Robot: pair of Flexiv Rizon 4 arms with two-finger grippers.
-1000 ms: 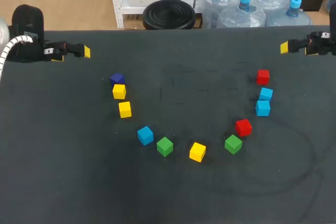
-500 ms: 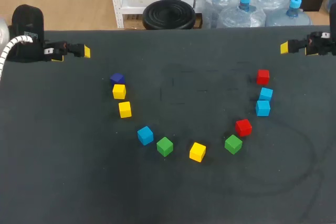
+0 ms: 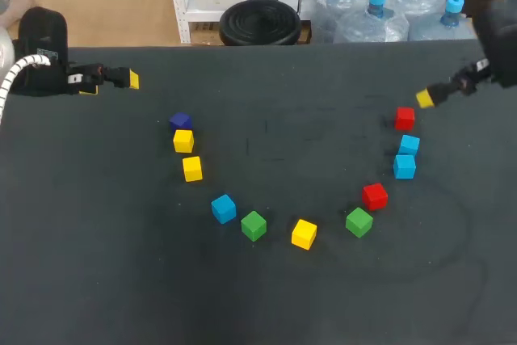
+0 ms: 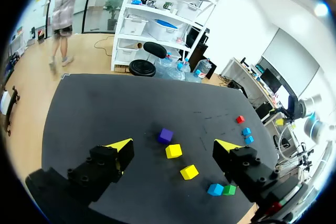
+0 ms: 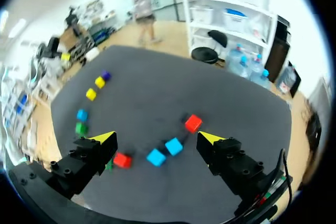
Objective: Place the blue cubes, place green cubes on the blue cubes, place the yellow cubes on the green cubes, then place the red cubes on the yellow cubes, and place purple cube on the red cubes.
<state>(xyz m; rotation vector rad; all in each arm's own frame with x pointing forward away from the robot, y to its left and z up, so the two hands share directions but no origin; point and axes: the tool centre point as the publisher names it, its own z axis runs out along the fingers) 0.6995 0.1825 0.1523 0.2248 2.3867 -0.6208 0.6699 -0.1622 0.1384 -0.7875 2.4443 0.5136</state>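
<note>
Right pincer (image 5: 157,138): released, fingers wide apart, nothing held. We see two blue cubes (image 5: 174,146) below it, in the gap between the fingers. A red cube (image 5: 193,123) lies just ahead, and a second red cube (image 5: 122,160) lies close beside one finger.

Left pincer (image 4: 174,144): also released and empty. We note the purple cube (image 4: 166,135) ahead of it, with two yellow cubes (image 4: 189,171) nearer, between the fingers. A third blue cube (image 4: 214,189) and a green cube (image 4: 229,189) sit side by side near one finger.

left arm (image 3: 40,62) upper left: black housing, white ribbed cable (image 3: 14,74) alongside. left gripper (image 4: 173,145) and right gripper (image 5: 156,137) same build (wrist views): blocky black fingers (image 4: 102,163), recessed screws, yellow wedge tips
</note>
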